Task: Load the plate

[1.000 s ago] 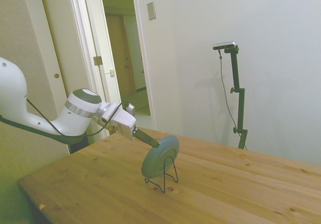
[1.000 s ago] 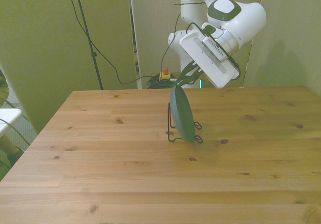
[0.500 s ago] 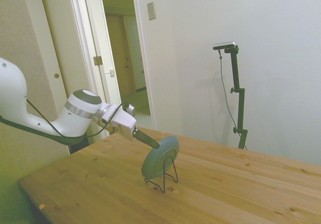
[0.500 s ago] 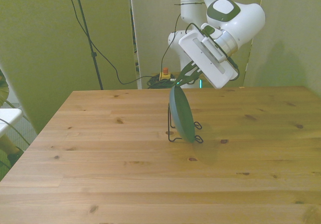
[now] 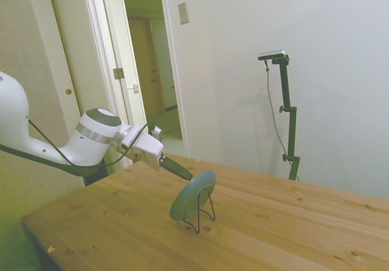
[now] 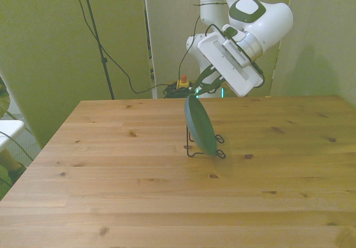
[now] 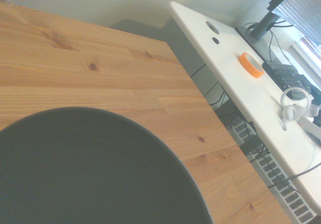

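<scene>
The dark teal plate (image 5: 191,196) stands on edge in the thin black wire stand (image 5: 206,214) near the middle of the wooden table (image 5: 292,228). It leans to the left in the front view. My gripper (image 5: 187,175) is shut on the plate's upper rim, reaching down at a slant from the side view's left. In the front view the plate (image 6: 201,129) is seen nearly edge-on, with the gripper (image 6: 196,93) at its top and the stand (image 6: 218,153) under it. The lower left of the wrist view is filled by the plate's dark face (image 7: 90,174).
Bare table top lies all around the stand. Beyond the table's edge in the wrist view is a white desk (image 7: 261,103) with an orange tape roll (image 7: 250,64). An open doorway (image 5: 149,70) is behind the arm in the side view.
The gripper has moved slightly to the left in the front view, and the plate's top rim has gone with it. The plate now leans further over on the stand.
</scene>
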